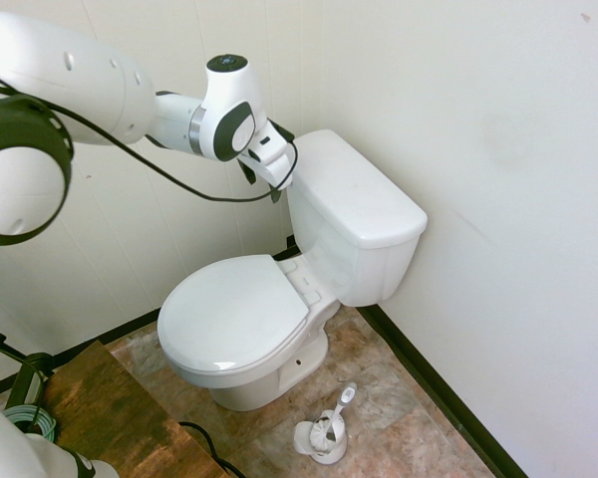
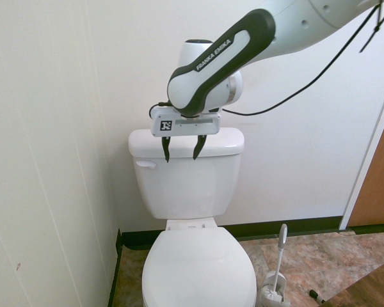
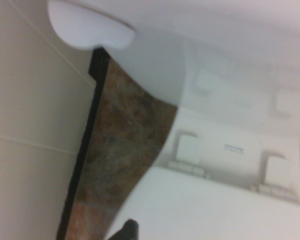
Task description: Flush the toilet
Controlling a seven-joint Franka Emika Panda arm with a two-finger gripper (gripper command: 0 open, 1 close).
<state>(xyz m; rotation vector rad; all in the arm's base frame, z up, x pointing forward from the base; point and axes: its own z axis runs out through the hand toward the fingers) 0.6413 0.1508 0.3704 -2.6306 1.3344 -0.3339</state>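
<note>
Up close, lever [image 3: 87, 27] looms.

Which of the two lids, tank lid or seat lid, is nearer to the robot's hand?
The tank lid, on top of the tank; the seat lid lies lower, farther from the hand.

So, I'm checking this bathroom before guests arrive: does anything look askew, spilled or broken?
Nothing stands out. The seat lid lies closed, the tank lid sits squarely, and the brush stands in its holder. I see no spill on the visible floor.
</note>
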